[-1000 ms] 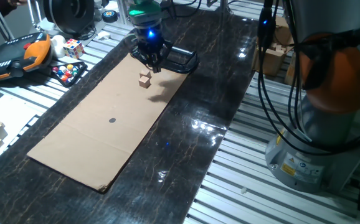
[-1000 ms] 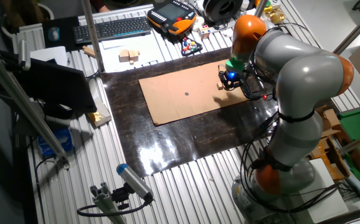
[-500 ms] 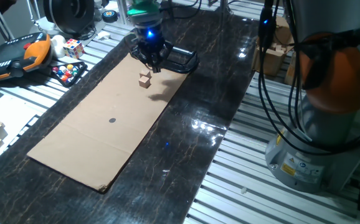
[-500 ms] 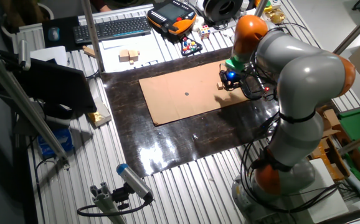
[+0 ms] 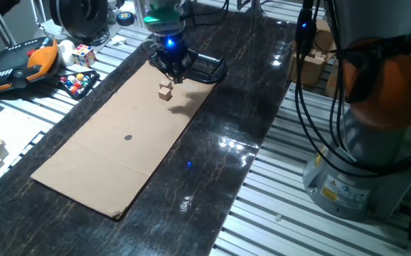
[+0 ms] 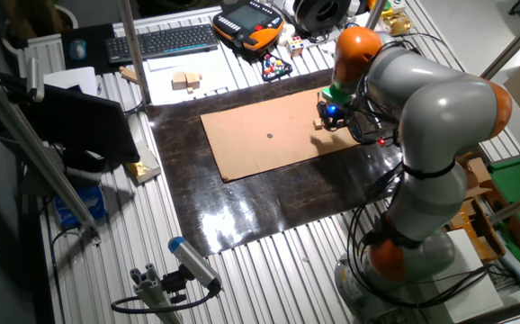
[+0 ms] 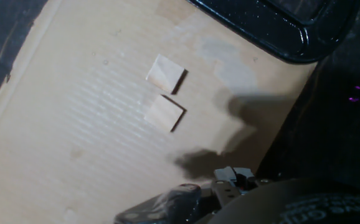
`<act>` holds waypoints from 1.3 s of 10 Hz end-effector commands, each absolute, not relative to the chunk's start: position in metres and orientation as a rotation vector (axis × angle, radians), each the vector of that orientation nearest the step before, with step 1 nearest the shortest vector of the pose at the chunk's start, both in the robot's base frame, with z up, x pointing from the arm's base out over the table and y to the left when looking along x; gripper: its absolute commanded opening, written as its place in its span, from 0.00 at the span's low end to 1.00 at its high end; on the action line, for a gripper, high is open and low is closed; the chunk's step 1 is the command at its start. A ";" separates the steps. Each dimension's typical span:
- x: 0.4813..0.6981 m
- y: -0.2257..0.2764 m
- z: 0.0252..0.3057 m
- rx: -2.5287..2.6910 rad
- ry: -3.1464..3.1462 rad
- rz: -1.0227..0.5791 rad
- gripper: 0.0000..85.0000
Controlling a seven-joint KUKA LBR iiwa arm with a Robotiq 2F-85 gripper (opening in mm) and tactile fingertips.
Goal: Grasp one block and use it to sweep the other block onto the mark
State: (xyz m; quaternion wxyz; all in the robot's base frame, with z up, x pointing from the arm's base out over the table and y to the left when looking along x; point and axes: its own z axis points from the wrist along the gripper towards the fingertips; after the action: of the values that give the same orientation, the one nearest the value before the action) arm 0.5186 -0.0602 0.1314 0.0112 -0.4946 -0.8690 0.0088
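Observation:
Two small wooden blocks (image 7: 166, 73) (image 7: 164, 112) lie side by side, nearly touching, on the tan cardboard (image 5: 99, 156) near its far end. They show as two blocks (image 5: 166, 91) in one fixed view and as one pale lump in the other. My gripper (image 5: 173, 74) hovers just beyond and above them, shut, holding nothing. The mark (image 5: 128, 138) is a small dark dot mid-cardboard, well short of the blocks; the other fixed view shows the mark (image 6: 270, 137) left of them. The hand view shows both blocks, finger shadows and part of the hand.
A black tray-like frame (image 5: 207, 68) lies right behind the gripper on the dark tabletop. A teach pendant (image 5: 17, 62), a Rubik's cube (image 5: 84, 54) and coloured balls (image 5: 76, 82) lie off the left edge. The robot's base (image 5: 376, 114) stands at the right.
The gripper has drifted slightly towards the far left and sits at about the same height. The blocks have not moved.

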 end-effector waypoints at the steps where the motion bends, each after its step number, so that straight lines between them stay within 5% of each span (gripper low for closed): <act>1: 0.520 -0.063 0.129 -1.548 -2.719 0.031 0.01; 13: 0.528 -0.062 0.121 -1.680 -2.624 -0.025 0.02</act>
State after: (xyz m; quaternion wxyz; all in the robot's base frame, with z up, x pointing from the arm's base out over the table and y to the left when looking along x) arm 0.5276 -0.0620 0.1213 0.0129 -0.5397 -0.8417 -0.0085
